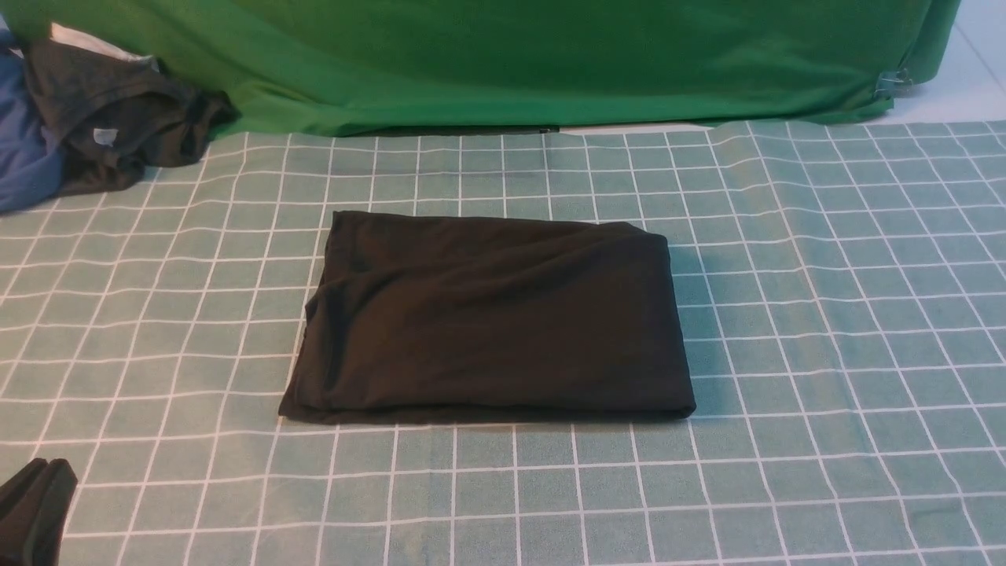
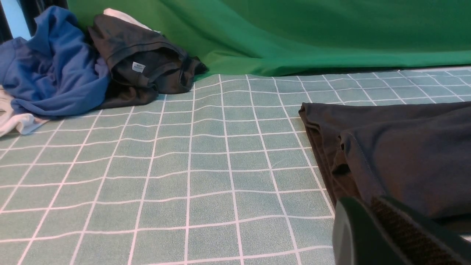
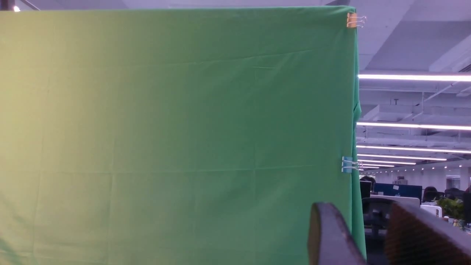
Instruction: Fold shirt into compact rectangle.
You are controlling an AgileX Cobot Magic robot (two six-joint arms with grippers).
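Observation:
The black shirt (image 1: 491,314) lies folded into a neat rectangle in the middle of the checked tablecloth (image 1: 825,314), with no print or label showing. Its layered left edge (image 2: 331,147) fills the near right of the left wrist view. My left gripper (image 1: 35,503) hangs above the table at the front left corner, well clear of the shirt. Its fingers are pressed together and hold nothing (image 2: 366,202). My right gripper (image 3: 362,213) is outside the front view. It points up at the green backdrop (image 3: 184,129), with an empty gap between its fingers.
A dark grey garment with a small tag (image 1: 118,118) and a blue garment (image 1: 23,157) are heaped at the back left, with white cloth (image 2: 14,121) beside them. The green backdrop (image 1: 511,55) drapes onto the table's far edge.

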